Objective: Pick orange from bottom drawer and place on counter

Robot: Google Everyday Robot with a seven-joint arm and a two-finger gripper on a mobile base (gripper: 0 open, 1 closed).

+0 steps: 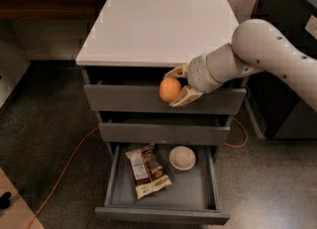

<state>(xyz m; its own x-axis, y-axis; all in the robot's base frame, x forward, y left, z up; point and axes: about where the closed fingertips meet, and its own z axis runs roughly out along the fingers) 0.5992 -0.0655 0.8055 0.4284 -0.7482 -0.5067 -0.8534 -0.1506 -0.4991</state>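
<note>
The orange (pixel 170 89) is held in my gripper (pixel 177 84), whose two pale fingers close on it from above and below. It hangs in front of the top drawer's face, just below the front edge of the white counter (pixel 158 27). The bottom drawer (pixel 161 212) is pulled fully open below, well under the gripper. My white arm reaches in from the right.
In the open bottom drawer lie a brown snack packet (pixel 146 170) and a small white bowl (pixel 182 157). The middle drawer (pixel 163 133) stands slightly out. An orange cable (pixel 64 173) runs over the dark floor at left. A dark cabinet (pixel 292 99) stands at right.
</note>
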